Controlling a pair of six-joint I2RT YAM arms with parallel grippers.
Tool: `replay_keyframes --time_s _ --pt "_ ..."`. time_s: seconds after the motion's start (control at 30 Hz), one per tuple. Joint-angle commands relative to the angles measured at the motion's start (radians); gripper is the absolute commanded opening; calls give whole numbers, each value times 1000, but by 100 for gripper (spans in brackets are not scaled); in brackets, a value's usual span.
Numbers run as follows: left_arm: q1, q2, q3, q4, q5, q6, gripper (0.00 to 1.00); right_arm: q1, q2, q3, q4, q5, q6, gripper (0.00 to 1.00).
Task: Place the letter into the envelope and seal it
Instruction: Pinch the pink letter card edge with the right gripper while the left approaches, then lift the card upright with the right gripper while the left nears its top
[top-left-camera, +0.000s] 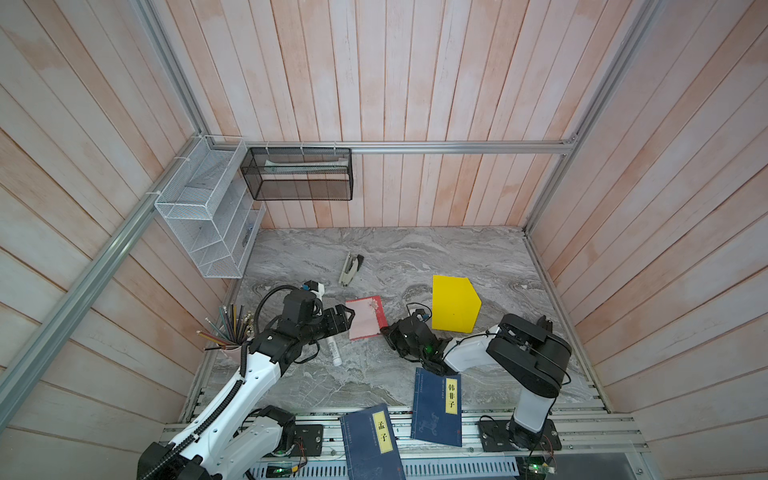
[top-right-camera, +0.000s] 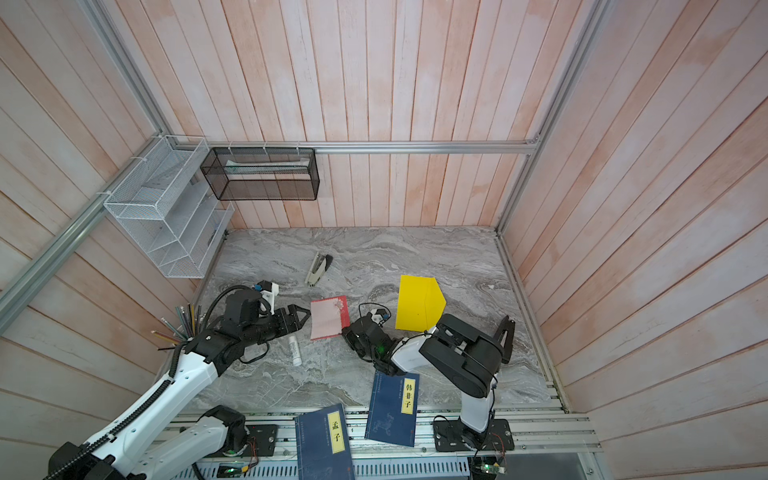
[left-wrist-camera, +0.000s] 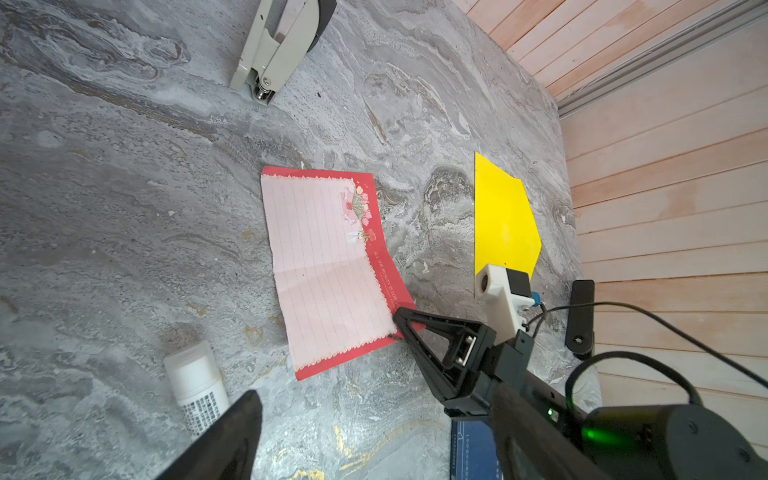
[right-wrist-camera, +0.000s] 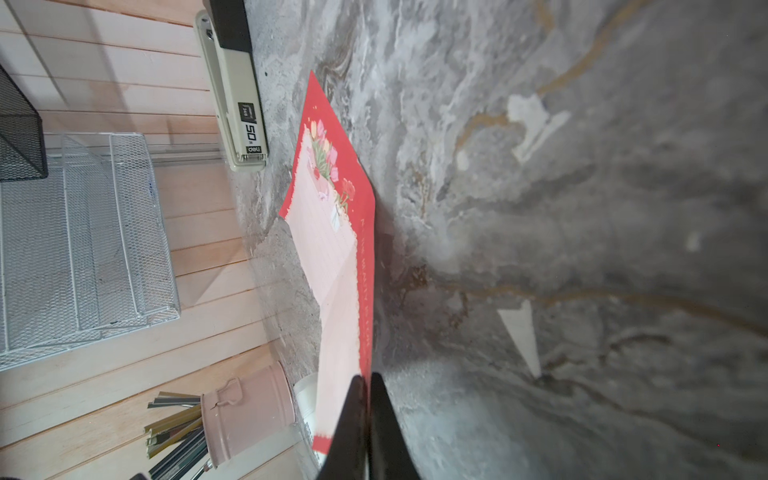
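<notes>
Pink, red-edged letter (right-wrist-camera: 336, 266): I see my right gripper (right-wrist-camera: 368, 377) clenched on its near corner, long axis running straight ahead, flowered end farthest; left gripper (top-left-camera: 350, 316) released beside it.

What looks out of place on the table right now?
Both dark blue books sit crooked across the table's front edge: the left book and the right book, partly under the right arm. The letter is creased, one corner pinched in the right gripper's shut jaws.

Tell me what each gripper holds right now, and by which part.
The right gripper pinches the letter by its red edge, near a corner. The left gripper is open and holds nothing.
</notes>
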Motion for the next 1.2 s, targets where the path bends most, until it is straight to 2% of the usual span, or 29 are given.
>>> replay_keyframes --time_s 0.0,0.3,0.7,0.83,1.0,1.17 --pt "-5 11 30 13 10 16 88 -5 -30 -16 30 34 -24 5" --pt "-4 30 23 38 29 1 88 -11 -73 -48 71 61 -65 0" --pt "-4 98 -40 150 87 -73 88 -27 -188 -97 145 85 -146 0" --pt "-4 127 -62 222 124 -112 88 -31 -266 -130 161 110 -188 0" --pt "-4 180 -65 336 186 -162 88 -53 -410 -145 114 124 -301 0" --pt "-4 252 -88 540 280 -250 88 -91 -584 -150 29 119 -390 0"
